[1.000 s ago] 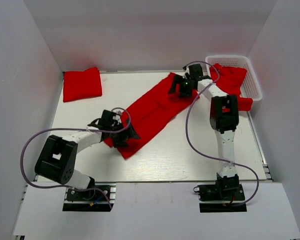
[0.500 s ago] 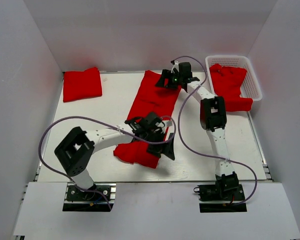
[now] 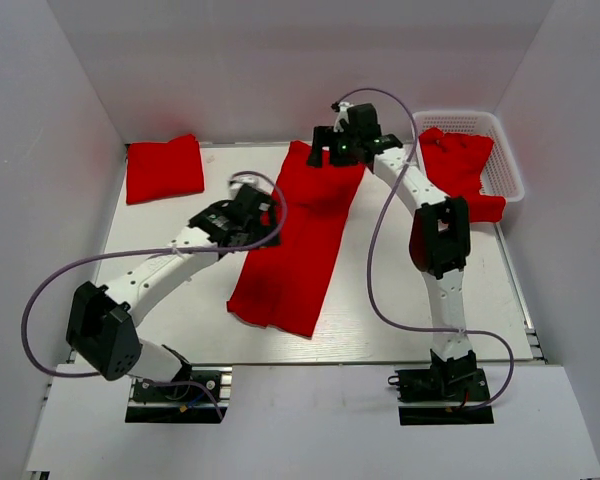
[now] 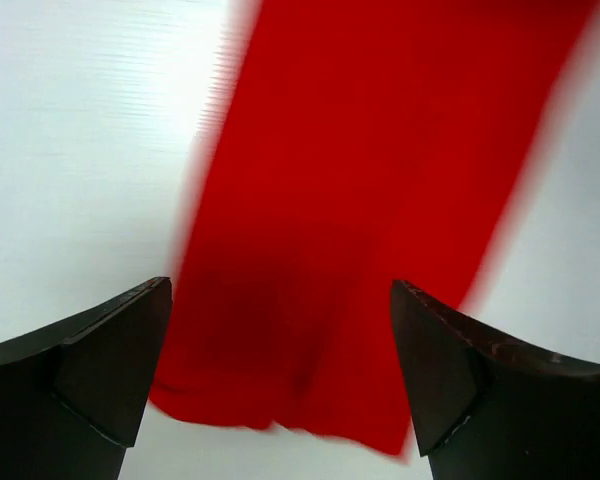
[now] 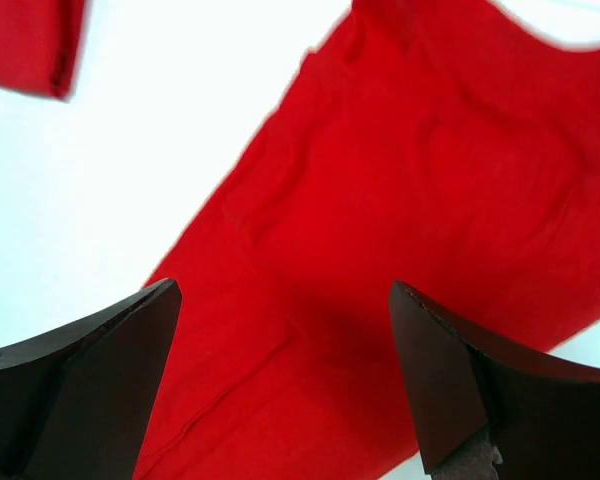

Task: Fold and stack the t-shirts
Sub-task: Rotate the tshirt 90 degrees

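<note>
While the lengthwise-folded t-shirt (image 3: 292, 245) is lying across the middle of the worktop (image 3: 170, 290), the left tool (image 4: 280, 290) and right tool (image 5: 285, 290) are hovering over it, fingers spread, gripping nothing. A crosswise fold is looking next, I reckon, calling for grips at one end.

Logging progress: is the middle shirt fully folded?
Partly folded: the middle shirt lies as a long narrow strip, unlike the compact folded shirt.
</note>
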`<action>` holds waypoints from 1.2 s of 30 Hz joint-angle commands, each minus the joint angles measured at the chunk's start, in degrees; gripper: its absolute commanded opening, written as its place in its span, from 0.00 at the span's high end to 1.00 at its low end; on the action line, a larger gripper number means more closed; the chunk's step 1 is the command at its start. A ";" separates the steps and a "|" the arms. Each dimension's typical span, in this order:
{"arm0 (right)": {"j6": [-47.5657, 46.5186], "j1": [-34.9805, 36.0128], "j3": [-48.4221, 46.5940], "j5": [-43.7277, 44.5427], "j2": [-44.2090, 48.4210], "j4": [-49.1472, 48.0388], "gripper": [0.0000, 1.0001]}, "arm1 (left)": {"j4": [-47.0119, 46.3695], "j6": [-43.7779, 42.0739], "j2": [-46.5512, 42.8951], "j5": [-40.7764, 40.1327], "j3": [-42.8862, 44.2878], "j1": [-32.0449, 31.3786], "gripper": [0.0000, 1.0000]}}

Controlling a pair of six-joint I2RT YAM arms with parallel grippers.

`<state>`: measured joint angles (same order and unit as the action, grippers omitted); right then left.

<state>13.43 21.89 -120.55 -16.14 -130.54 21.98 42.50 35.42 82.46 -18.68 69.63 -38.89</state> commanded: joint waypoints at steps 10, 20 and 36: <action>5.28 4.21 12.71 11.75 1.62 9.92 0.10 | -9.79 -3.95 4.89 10.04 -3.36 27.88 0.00; 9.33 0.18 0.15 15.53 -11.39 13.44 0.10 | -13.32 -12.30 13.70 30.01 1.57 34.15 0.00; -5.00 -3.79 5.46 4.03 8.75 0.25 0.10 | -11.03 -21.19 4.92 33.44 -0.01 31.69 0.00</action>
<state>11.38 16.45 -120.62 -7.81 -136.03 24.60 32.38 15.51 91.96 12.67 71.16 -6.52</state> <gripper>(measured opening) 0.904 0.994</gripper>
